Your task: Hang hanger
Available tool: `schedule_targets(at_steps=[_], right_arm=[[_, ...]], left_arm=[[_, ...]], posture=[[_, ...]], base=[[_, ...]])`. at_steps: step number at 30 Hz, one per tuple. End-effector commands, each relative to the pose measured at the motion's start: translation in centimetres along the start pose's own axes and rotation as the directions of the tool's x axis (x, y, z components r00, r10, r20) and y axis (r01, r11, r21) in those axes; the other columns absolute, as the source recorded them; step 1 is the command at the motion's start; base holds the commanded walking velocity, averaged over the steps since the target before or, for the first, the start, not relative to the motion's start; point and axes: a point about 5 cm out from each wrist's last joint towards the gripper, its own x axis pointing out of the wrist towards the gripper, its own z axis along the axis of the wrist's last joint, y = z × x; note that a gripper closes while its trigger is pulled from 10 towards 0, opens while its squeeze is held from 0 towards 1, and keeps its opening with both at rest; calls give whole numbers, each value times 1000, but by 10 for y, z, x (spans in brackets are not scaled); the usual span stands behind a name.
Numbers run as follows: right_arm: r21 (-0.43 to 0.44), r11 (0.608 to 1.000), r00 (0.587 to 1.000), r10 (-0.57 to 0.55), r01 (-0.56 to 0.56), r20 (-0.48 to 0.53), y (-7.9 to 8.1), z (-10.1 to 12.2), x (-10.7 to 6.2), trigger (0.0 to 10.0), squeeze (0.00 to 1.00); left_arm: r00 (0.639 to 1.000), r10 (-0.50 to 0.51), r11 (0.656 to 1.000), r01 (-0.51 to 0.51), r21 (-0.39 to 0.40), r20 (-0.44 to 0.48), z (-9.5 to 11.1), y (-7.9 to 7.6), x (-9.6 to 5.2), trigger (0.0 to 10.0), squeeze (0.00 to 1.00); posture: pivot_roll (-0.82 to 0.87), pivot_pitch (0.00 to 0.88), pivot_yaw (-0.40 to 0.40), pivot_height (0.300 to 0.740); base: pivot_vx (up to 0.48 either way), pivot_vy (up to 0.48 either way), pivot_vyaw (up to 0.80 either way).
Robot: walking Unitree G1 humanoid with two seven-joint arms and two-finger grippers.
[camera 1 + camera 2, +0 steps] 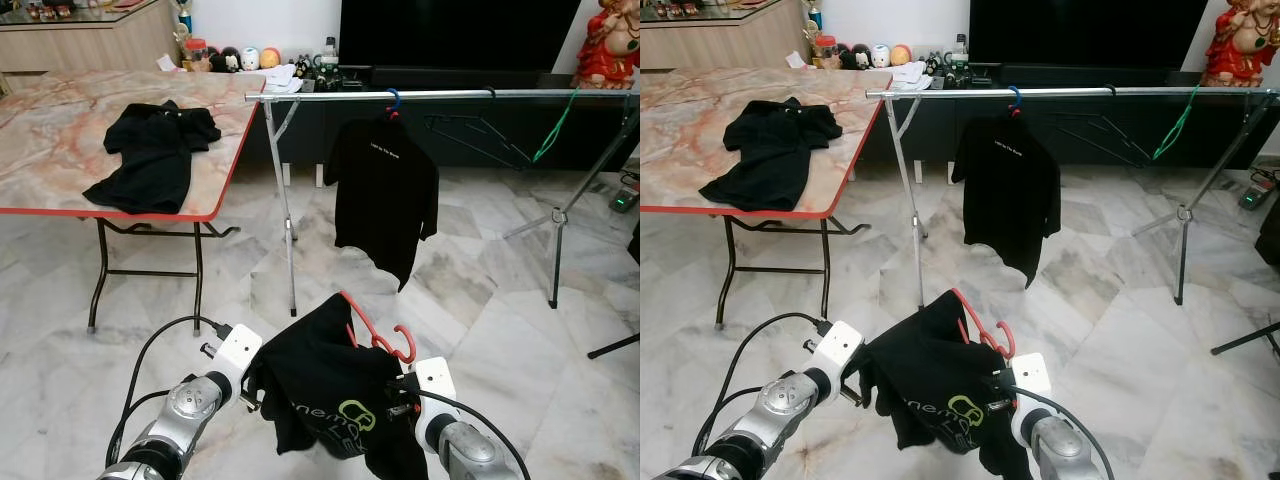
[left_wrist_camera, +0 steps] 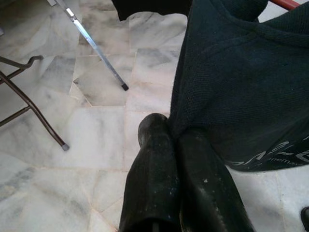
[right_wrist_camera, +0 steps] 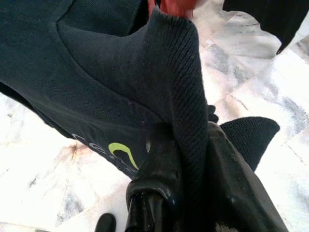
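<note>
Fingers closed on cloth on both sides: the left gripper pinches the edge of the black shirt, and the right gripper clamps a ribbed fold of it, collar or cuff, hard to say which. The shirt hangs between the two arms, low over the marble floor, with the red hanger threaded through its neck and the hook poking up beside the right wrist. Ahead, well apart, stands the rail, already carrying another black shirt on a blue hook, plus bare hangers farther right. A third shirt lies on the tabletop to the left. This looks like the loading stage: hanger not yet fully inside the shirt. Next it needs to finish fitting the hanger into the shirt, then lift the hook above the bar and settle it over a free stretch.
</note>
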Motion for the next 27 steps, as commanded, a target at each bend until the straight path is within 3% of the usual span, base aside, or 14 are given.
schedule_targets(at_steps=[1,12,15,16,17,18,24,27], right_arm=[[-5,1000,1000,-13,13,25,-1,6,0,10000,0],[-5,1000,1000,-13,13,25,-1,6,0,10000,0],[-97,979,979,170,-181,-109,9,-1,-6,10000,0],[-103,973,973,192,-205,-128,8,-1,-7,10000,0],[-103,973,973,192,-205,-128,8,-1,-7,10000,0],[-107,973,973,191,-205,-128,7,1,-7,10000,0],[-135,969,972,188,-207,-138,4,1,-8,10000,0],[-130,971,975,185,-201,-125,2,5,-9,10000,0]], left_arm=[[1000,14,1000,-14,-14,0,-1,5,-2,0,0],[1000,14,1000,-14,-14,0,-1,5,-2,0,0],[992,123,990,-121,-67,35,6,15,-2,0,0],[993,116,990,-113,-82,37,6,14,-1,4510,0],[994,102,991,-99,-91,37,6,13,-1,4510,0],[997,70,995,-67,-71,43,6,10,-1,9765,1000],[999,18,997,-15,-75,44,5,3,-1,10000,1000],[1000,1,999,0,-37,21,1,0,-1,10000,1000]], posture=[[13,85,27,740],[13,85,27,740],[12,75,25,740],[12,75,25,740],[12,75,25,740],[12,76,25,740],[15,78,24,740],[15,78,24,740]], base=[[0,0,0],[0,0,0],[0,0,0],[0,0,0],[0,0,0],[0,0,0],[0,0,0],[0,0,0]])
